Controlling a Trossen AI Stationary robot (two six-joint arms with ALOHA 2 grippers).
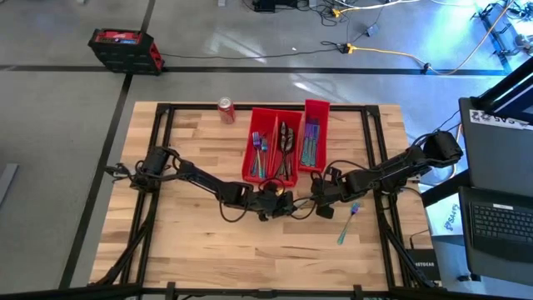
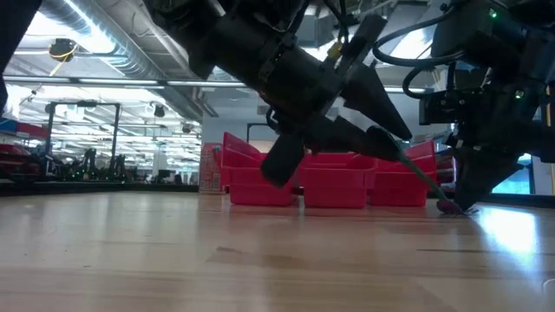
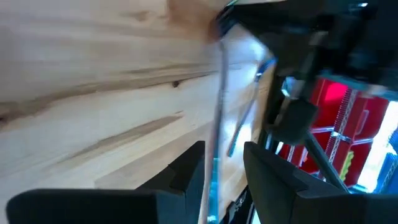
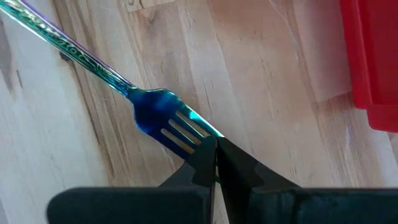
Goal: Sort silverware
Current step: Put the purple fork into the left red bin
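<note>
My left gripper (image 1: 279, 206) reaches in from the table's left and is part open around a slim piece of silverware (image 3: 217, 106), a fork. In the low view the piece (image 2: 416, 173) slopes down from the fingers to my right gripper (image 2: 460, 198). My right gripper (image 4: 214, 148) points steeply down, shut, its tips on this iridescent teal-blue fork (image 4: 149, 112). It holds the fork (image 1: 348, 223) by its tines, the handle sloping up to my left gripper. Just behind stand red bins (image 1: 316, 107) holding several more pieces of silverware. My left gripper has the slim piece between its two open fingers (image 3: 189, 165), not yet gripped, which lie roughly along it and slant down from the table's left. The handle end (image 3: 214, 171) is raised; the far end (image 2: 447, 206) is down in my right gripper. My right gripper comes from above with its shut fingertips (image 4: 202, 155) on the ends of the fork's tines (image 4: 186, 134). The fork is held up at a slant, its handle (image 4: 62, 40) pointing away from the fingers.
A red soda can (image 1: 226, 109) stands at the far edge, left of the bins. Black frame rails (image 1: 162, 150) run along both sides of the table. Bare wood (image 1: 191, 242) lies toward the near left. A laptop (image 1: 500, 221) sits off the table's right side.
</note>
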